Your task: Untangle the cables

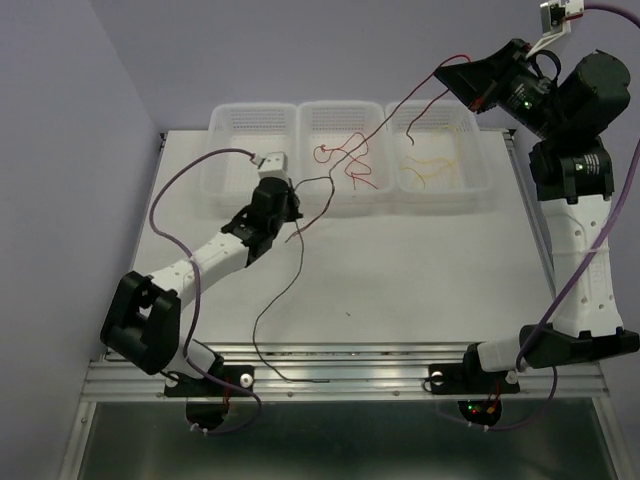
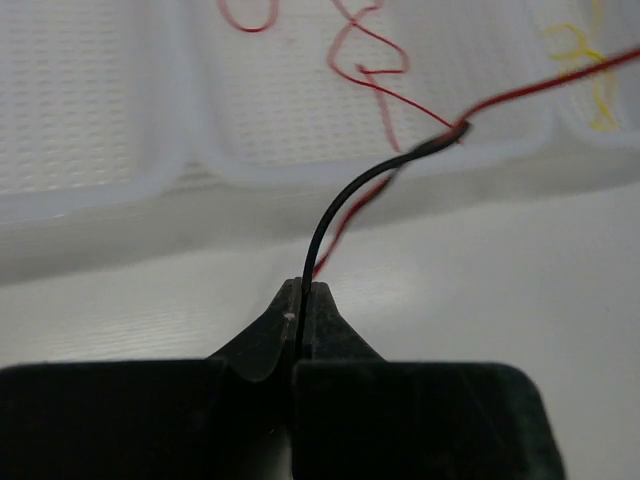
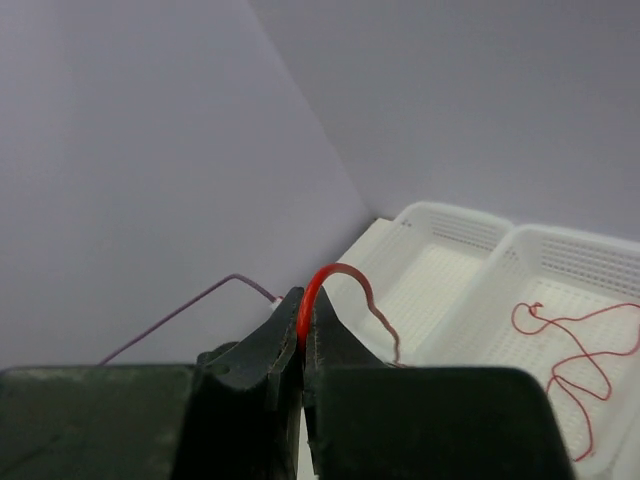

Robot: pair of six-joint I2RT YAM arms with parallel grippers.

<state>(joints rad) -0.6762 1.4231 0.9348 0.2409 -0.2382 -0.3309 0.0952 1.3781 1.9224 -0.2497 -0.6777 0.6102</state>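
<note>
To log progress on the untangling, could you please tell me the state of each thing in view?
left gripper: shut on the black cable, low over the table.
right gripper: shut on the red cable, raised high.
black cable: pinched, rest trailing slack on the table.
red cable: stretched through the air.
red wire: loose, curled in the middle basket.
yellow wires: loose in the right basket.

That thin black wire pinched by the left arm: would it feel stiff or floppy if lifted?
Probably bendy yet slightly springy: the black cable arcs up from the shut left gripper in a smooth curve. Likely very light, being so thin. It may snag, since it meets a red cable.
</note>
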